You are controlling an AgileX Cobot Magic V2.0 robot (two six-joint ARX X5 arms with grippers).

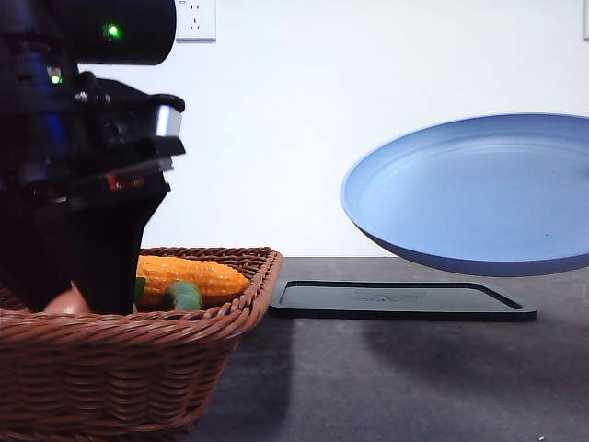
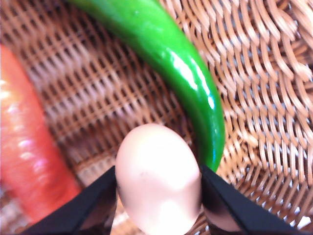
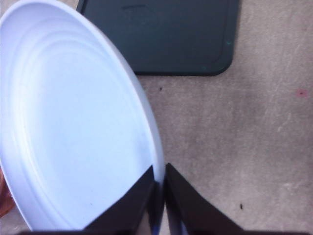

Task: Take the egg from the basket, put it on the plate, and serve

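Wicker basket (image 1: pixel 138 368) is the landmark. Egg (image 2: pixel 159 176) sits inside it, low against the woven floor, with the left gripper (image 2: pixel 159 196) closed on it, one black finger on each flank. Just beside the egg in the basket: green pepper (image 2: pixel 171 58) curving along one side, touching or nearly touching it, and an orange-red carrot (image 2: pixel 24 147) on the other side, a little apart. Front view shows corn (image 1: pixel 189 276) further back in the basket, and a sliver of the egg at the foot of the left arm.

Right gripper (image 3: pixel 159 196) is pinched narrow on the rim of the blue plate (image 1: pixel 479 198), held in the air well clear of the basket, tilted, above the table (image 1: pixel 386 387) and the black tray (image 1: pixel 400 302).

Risks, as judgement:
- Egg is smooth and rounded, fingers contact only the sides; it could squirt out on lift if the squeeze is light.
- Pepper lies close to one finger and might get dragged or snag.
- Plate is tilted and gripped at one edge only; an egg set on it could roll off the low side unless levelled.

Hard to make out: left fingertips are seen only from above, so depth of grip under the egg is unclear. Left arm blocks most of the egg in front view. Plate's far edge is cropped.
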